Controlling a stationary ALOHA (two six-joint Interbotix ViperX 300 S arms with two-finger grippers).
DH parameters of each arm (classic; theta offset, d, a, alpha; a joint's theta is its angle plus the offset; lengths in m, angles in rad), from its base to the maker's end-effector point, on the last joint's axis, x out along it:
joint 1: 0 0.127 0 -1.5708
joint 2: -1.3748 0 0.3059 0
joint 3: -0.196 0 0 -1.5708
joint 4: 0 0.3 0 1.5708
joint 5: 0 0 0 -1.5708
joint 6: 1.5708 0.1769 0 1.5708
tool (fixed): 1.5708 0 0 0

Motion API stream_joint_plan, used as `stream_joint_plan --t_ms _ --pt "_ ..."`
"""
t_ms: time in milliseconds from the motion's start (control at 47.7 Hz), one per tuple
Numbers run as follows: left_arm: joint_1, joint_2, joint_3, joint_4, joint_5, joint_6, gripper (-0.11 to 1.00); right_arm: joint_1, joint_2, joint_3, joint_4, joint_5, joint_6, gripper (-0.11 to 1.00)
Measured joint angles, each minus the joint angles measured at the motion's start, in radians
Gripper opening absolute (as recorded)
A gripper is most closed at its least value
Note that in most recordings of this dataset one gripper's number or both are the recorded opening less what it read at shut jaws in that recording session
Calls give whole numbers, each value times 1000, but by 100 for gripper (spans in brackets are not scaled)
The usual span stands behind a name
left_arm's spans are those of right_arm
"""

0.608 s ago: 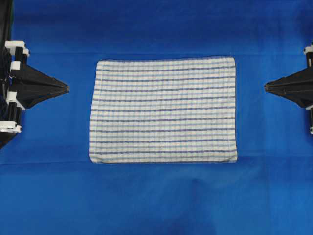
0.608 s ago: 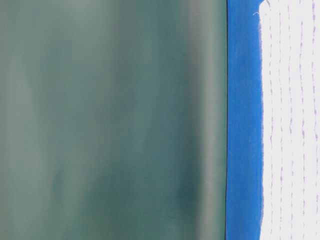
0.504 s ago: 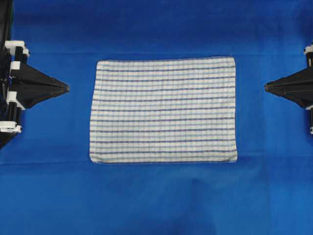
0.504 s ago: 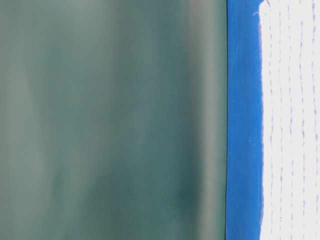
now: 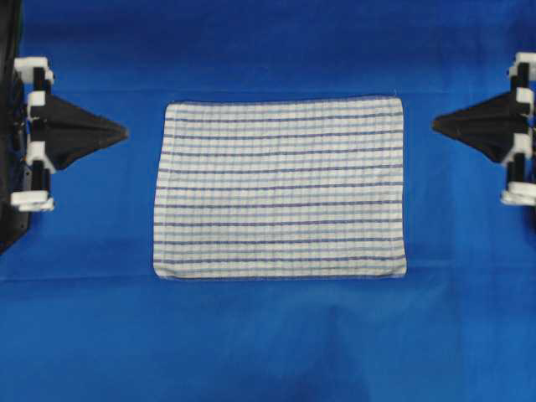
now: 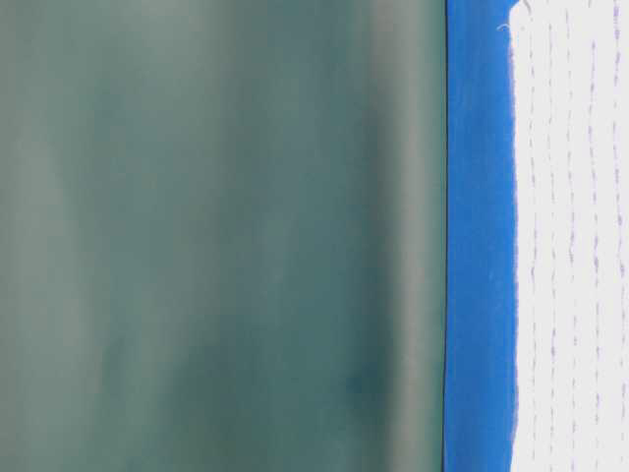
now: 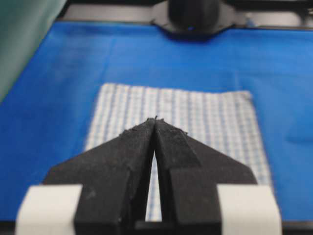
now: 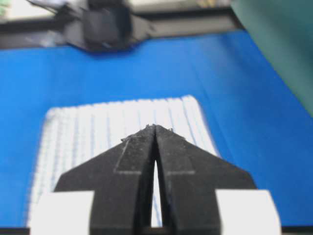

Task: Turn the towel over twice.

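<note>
While nothing is gripped: my left pincer (image 5: 124,132) and right pincer (image 5: 435,126) are pressed together, empty.
Towel (image 5: 280,188): flat between them, untouched.
Advice: spread first, pinch one edge, lift evenly, fold across.

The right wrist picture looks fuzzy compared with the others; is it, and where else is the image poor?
Right wrist view: yes, the towel is smeared and soft. Left wrist view: sharper towel checks. Table-level view: towel washed out to white. Overhead view: crisp, evenly lit.
</note>
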Motion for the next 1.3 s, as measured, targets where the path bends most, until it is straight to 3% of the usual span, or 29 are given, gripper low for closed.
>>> stream_joint_plan --t_ms 63,126,315,357,420,818,1154,1238,1301 --pt "25 25 5 -2 -6 -6 3 -35 34 0 0 3 8 1" --pt "55 57 12 -2 -17 -2 15 -66 74 2 0 8 12 5" --pt "112 173 37 0 -74 -5 70 -141 232 -3 0 12 15 59" --pt "120 206 40 -2 -86 -3 80 -158 265 -6 0 12 14 65" --pt "132 244 43 -2 -104 0 89 -187 321 -14 0 12 15 63" --pt "264 575 40 -2 -273 23 86 -321 684 -87 -6 -35 2 60" --pt "367 881 -18 -2 -345 28 83 -368 844 -123 -25 -44 0 60" --pt "385 914 -31 -2 -339 31 77 -373 848 -124 -25 -51 0 59" --pt "391 934 -40 -2 -314 35 62 -374 850 -124 -25 -55 0 57"
